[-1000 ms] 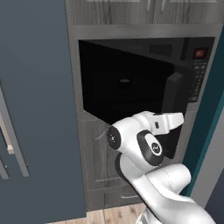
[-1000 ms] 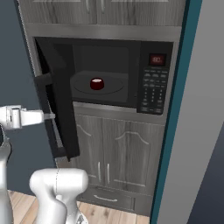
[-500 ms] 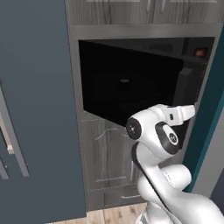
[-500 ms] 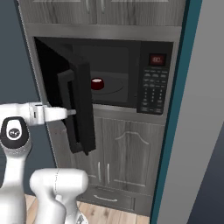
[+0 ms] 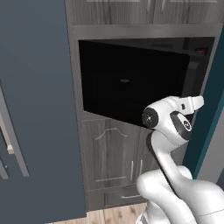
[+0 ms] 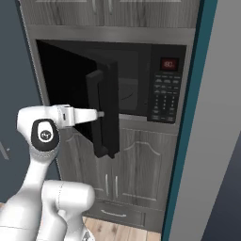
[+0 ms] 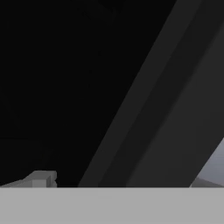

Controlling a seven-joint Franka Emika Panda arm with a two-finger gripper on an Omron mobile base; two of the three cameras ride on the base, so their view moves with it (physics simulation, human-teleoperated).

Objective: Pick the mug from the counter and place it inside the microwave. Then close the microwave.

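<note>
The black microwave (image 6: 164, 94) sits built into the grey cabinets, with its keypad and red display on the right. Its dark glass door (image 6: 106, 113) stands about half shut, the vertical handle (image 6: 93, 108) facing out. My gripper (image 6: 100, 113) is open and empty, and its tip presses on the door's outer face near the handle. From the left, the door (image 5: 131, 83) covers the cavity, with the gripper (image 5: 199, 101) at its right edge. One fingertip (image 7: 41, 178) shows against the dark door. The mug shows faintly through the door's dark glass. The counter is out of view.
Grey wood-grain cabinet doors (image 6: 136, 164) and a drawer run below the microwave. A teal panel (image 6: 188, 141) stands close on the right. A tall dark blue-grey door (image 5: 35, 109) with a long handle flanks the left. Wooden floor shows below.
The door has swung from wide open to about half shut, pushed by my hand moving right. The mug, seen inside earlier, is now behind the door.
</note>
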